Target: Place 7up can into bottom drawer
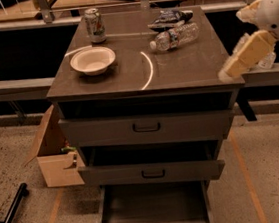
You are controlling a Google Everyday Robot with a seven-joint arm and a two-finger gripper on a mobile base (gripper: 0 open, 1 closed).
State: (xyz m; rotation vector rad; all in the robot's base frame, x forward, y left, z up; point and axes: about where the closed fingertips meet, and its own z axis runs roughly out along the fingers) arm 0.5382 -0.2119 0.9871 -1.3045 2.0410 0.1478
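Camera view. **Desk:** Where is the small silver-white aluminium 7up can [94,24] in relation to the cream-coloured gripper [246,56]?

**Photographer:** The two are well apart. The can stands upright at the back left corner of the dark grey, smooth cabinet top [184,63]. The gripper hangs off the cabinet's front right corner, just beside the edge, on a white arm that enters from the right. Whether the gripper is apart or together cannot be told from this angle.

**Desk:** How does the can look?

**Photographer:** It is a pale cylinder with green and red markings on its side and a silver top. It sits just behind a shallow, round, off-white bowl [92,60].

**Desk:** And the drawers?

**Photographer:** The wide, shallow grey bottom drawer [154,217] is pulled out at the cabinet's foot, showing a flat matte floor. The grey top drawer [106,131] and middle drawer [186,171] above it are each partly open, and each has a black loop handle.

**Desk:** Anything else on show?

**Photographer:** A clear plastic bottle [176,36] lies on its side at the back right, just beside a crumpled dark snack bag [169,18]. A brown cardboard box [55,163] with a raised flap stands on the speckled floor [273,179], against the cabinet's left side.
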